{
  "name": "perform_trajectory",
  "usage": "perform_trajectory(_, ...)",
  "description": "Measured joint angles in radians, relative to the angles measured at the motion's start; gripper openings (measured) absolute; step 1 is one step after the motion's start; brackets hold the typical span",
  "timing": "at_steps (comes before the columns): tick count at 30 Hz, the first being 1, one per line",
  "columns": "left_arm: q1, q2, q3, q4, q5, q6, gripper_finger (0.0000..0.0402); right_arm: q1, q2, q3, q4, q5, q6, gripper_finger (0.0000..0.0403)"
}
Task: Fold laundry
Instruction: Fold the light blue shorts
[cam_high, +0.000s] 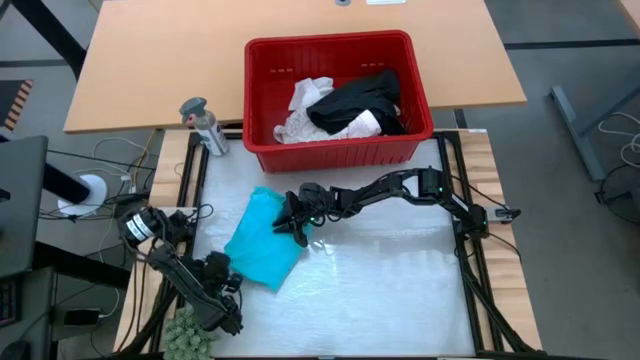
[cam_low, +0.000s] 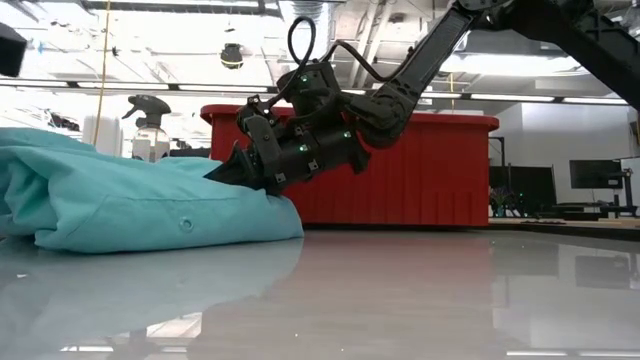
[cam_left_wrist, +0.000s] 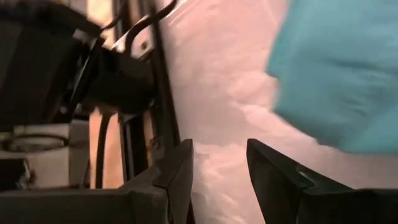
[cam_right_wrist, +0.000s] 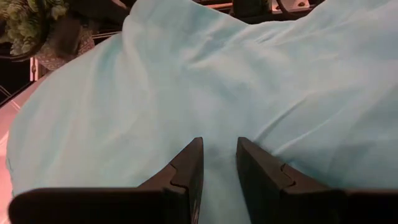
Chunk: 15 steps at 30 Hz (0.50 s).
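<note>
A teal garment (cam_high: 262, 240) lies folded flat on the table, left of the middle; the low view shows it as a thick soft pile (cam_low: 120, 200). My right gripper (cam_high: 291, 228) reaches in from the right and is shut on the garment's right edge. My left gripper (cam_high: 224, 290) hovers open near the table's near left corner, just clear of the garment's near corner, with nothing between its fingers (cam_left_wrist: 180, 162). More laundry, a black piece (cam_high: 360, 100) and white pieces (cam_high: 305, 112), lies in the red basket (cam_high: 330, 42). My right gripper has the teal garment's upper cloth near its right edge (cam_right_wrist: 219, 127) between its two fingertips. It comes from the table's right, slanting down. The fingertips (cam_low: 228, 172) sink into the pile's top, and the garment stays lying on the table. One layer or several, I cannot tell.
The red basket stands at the table's far edge. A spray bottle (cam_high: 203, 125) stands left of it. A small green plant (cam_high: 190, 330) sits at the near left corner beside my left arm. Bare table surface (cam_high: 400, 280) stretches right of the garment.
</note>
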Motion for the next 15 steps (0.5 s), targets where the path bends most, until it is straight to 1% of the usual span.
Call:
perform_trajectory(1,-0.011,0.0,-0.001,0.0,-0.023,-0.05,0.0136,0.0,0.0,0.0,0.0,0.0,0.0,0.0122)
perform_trajectory(3,-0.042,0.0,0.006,0.0,-0.13,-0.144,0.013,0.0,0.0,0.0,0.0,0.0,0.0,0.0122)
perform_trajectory(4,-0.055,0.0,0.012,0.001,-0.179,-0.156,0.0126,0.0,0.0,0.0,0.0,0.0,0.0,0.0122)
perform_trajectory(10,-0.066,-0.009,0.065,0.002,-0.387,-0.142,0.0089,0.0,0.0,0.0,-0.001,0.0,-0.012,0.0122)
perform_trajectory(12,-0.067,-0.021,0.075,0.002,-0.398,-0.121,0.0074,0.0,0.0,0.0,-0.001,0.0,-0.012,0.0122)
perform_trajectory(13,-0.067,-0.027,0.075,0.0,-0.366,-0.092,0.0066,0.0,0.0,0.0,-0.002,0.0,-0.012,0.0122)
perform_trajectory(15,-0.067,-0.042,0.06,0.001,-0.26,-0.051,0.0048,0.0,0.0,0.0,-0.002,0.0,-0.012,0.0122)
